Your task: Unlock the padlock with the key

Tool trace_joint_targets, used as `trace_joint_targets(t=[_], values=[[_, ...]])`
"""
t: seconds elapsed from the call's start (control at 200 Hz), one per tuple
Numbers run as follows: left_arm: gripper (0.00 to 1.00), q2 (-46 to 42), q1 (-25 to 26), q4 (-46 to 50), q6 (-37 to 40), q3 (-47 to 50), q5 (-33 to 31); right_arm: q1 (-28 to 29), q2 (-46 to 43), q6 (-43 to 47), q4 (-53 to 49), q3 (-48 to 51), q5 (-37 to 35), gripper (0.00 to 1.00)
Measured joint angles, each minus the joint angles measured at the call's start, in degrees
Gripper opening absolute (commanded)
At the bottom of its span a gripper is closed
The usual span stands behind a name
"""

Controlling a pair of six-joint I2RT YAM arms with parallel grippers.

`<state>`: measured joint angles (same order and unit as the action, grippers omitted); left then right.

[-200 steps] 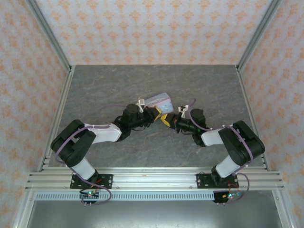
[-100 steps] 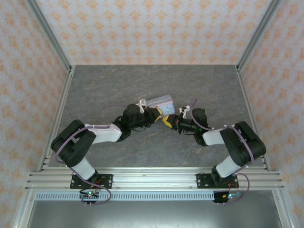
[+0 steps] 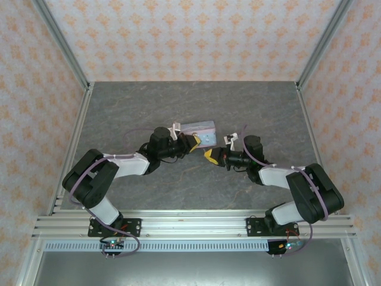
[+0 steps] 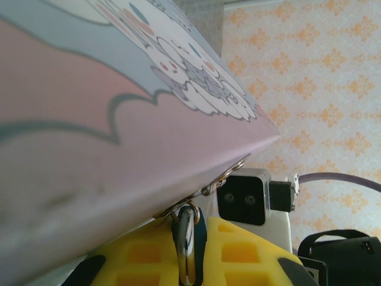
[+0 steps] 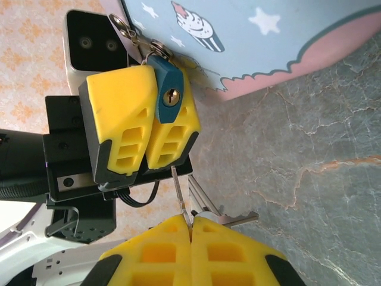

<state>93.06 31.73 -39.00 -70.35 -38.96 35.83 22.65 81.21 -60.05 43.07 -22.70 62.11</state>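
The small dark blue padlock [image 5: 167, 98] hangs by its metal shackle from the clasp of a pale blue and pink cartoon tin [image 5: 256, 36]. My left gripper [image 3: 191, 142] is shut on the padlock, whose keyhole faces my right gripper. In the left wrist view the padlock [image 4: 200, 229] sits between the yellow pads, right under the tin [image 4: 89, 119]. My right gripper [image 5: 190, 221] is shut on the slim grey key [image 5: 178, 189]. The key's blade points towards the padlock and stops a short way below my left fingers. Spare keys [image 5: 229, 218] on a ring dangle beside it.
The tin [image 3: 199, 127] is held tilted above the grey stone-patterned table [image 3: 250, 107], just behind the two grippers. Aluminium frame rails [image 3: 178, 225] and patterned walls enclose the table. Bare table surface lies behind and to both sides.
My right gripper has drawn back from the padlock with the key, towards the near right. My left gripper with the padlock and tin has shifted slightly away, so the gap is wider.
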Motion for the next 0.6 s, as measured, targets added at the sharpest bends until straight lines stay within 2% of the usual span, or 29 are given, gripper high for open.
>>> trace_joint_targets(t=[0.265, 0.601], values=[[0.0, 0.0, -1.03, 1.27, 0.46, -0.81, 4.28, 0.0, 2.45, 0.35, -0.17, -1.66, 1.46, 0.0], [0.0, 0.02, -1.03, 2.38, 1.46, -1.49, 5.99, 0.0, 3.82, 0.33, 0.02, -2.73, 2.01, 0.0]])
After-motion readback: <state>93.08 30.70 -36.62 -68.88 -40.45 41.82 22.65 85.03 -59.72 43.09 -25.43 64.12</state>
